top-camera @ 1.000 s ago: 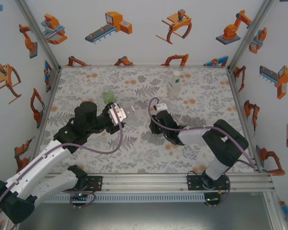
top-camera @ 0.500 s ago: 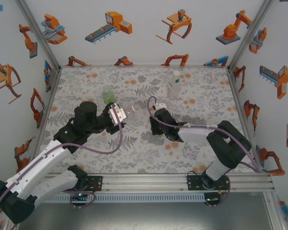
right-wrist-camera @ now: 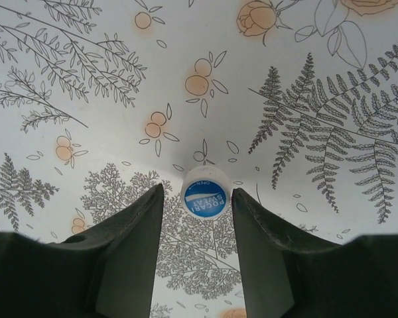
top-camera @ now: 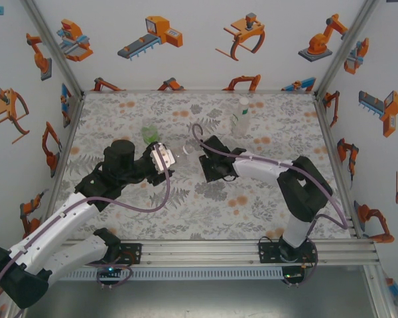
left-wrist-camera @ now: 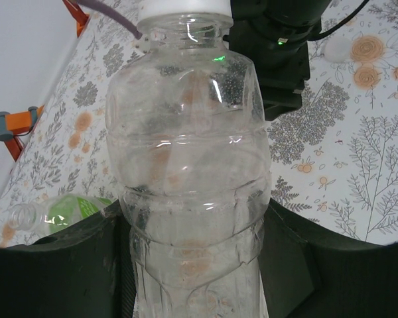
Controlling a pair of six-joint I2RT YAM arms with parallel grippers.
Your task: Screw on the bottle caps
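**Left hand holds a capped clear bottle; right hand straddles a loose cap**

The left hand [top-camera: 160, 159] is clamped on the clear bottle [left-wrist-camera: 189, 172], which lies roughly level above the floral worktop [top-camera: 265, 199] with its neck pointing towards the right arm. A white cap [left-wrist-camera: 182, 6] sits on that neck.

The right hand [right-wrist-camera: 197, 193] is low over the worktop just beyond the bottle's neck. Its fingers [right-wrist-camera: 129, 245] are apart, one on each side of a blue-topped cap [right-wrist-camera: 204, 199]. A gap shows on one side, and the cap is not pinched.

The green bottle [top-camera: 149, 134] lies on its side just behind the left hand. The labelled bottle [top-camera: 241, 118] stands upright, capped, further back and well apart.
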